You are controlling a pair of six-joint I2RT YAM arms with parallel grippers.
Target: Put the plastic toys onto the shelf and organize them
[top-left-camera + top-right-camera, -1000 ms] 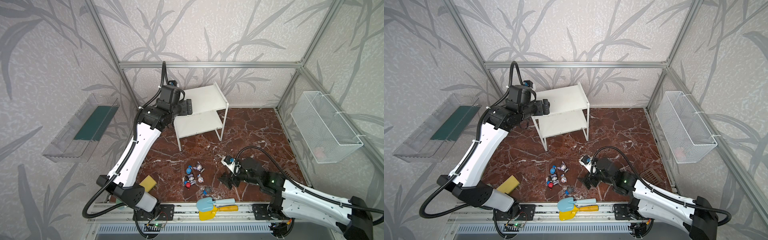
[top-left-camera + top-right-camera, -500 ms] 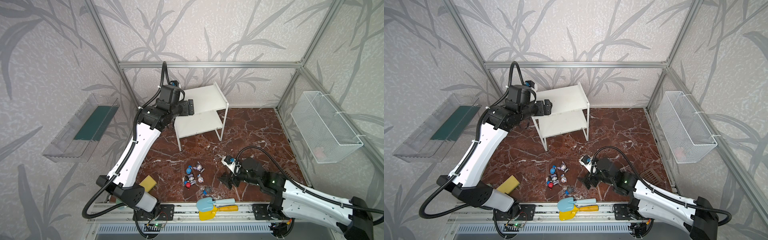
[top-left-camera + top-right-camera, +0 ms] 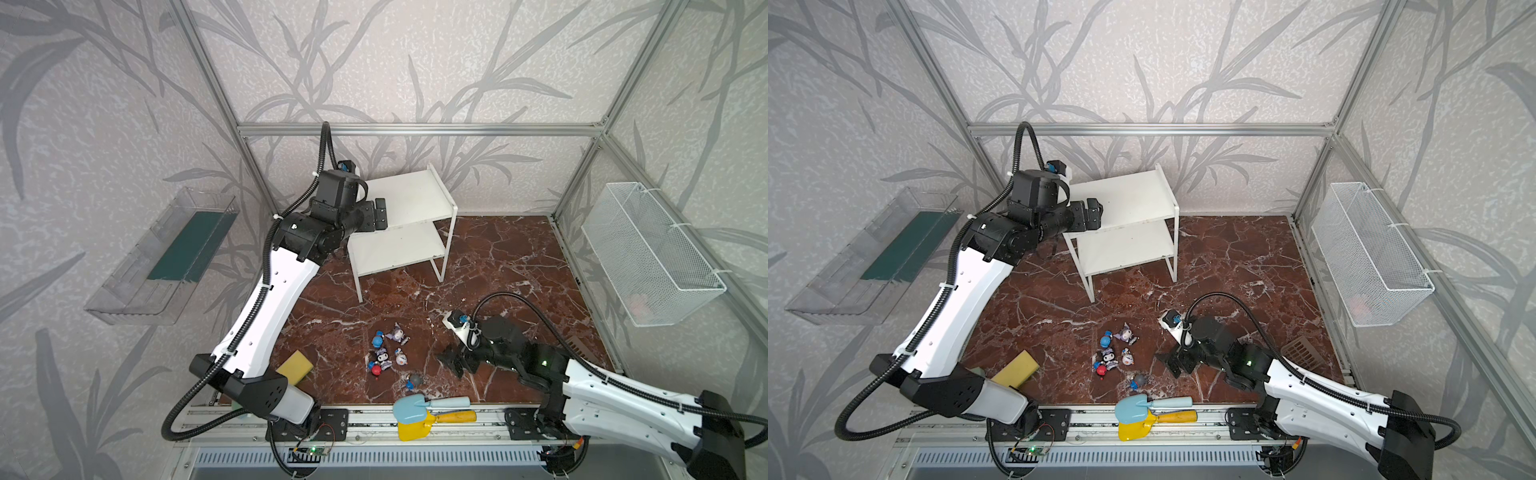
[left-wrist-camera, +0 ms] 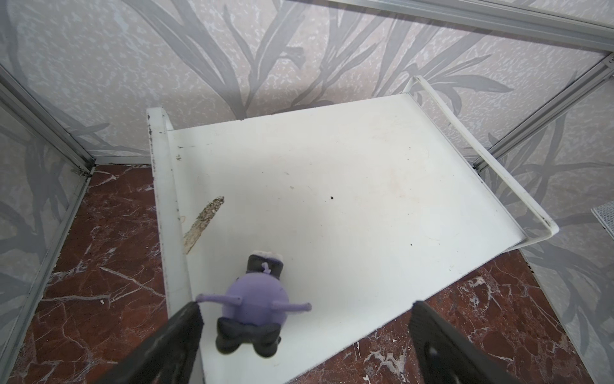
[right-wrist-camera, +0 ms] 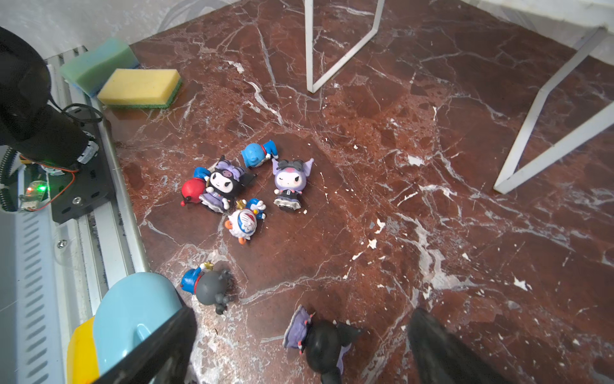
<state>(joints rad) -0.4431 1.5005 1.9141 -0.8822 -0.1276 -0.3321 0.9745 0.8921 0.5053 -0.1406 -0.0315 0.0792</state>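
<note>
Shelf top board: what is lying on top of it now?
One purple figurine rests on the top board of the shelf near a side panel, between the fingers of the open left tool, not gripped. Nothing else shows there. In both top views the tool covers it.

Glossy plastic toys (image 5: 288, 183), matt scuffed shelf (image 4: 349, 159)

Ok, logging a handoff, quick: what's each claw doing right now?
Left claw: open, purple figurine lies loose on the shelf.
Right claw: open, empty, above a black-and-purple figurine.

The purple figurine (image 4: 254, 301) on the shelf (image 4: 332, 199) is hidden by the left gripper (image 3: 381, 214) in both top views, and a black-eared figurine (image 5: 320, 342) is cropped in the right wrist view.
</note>
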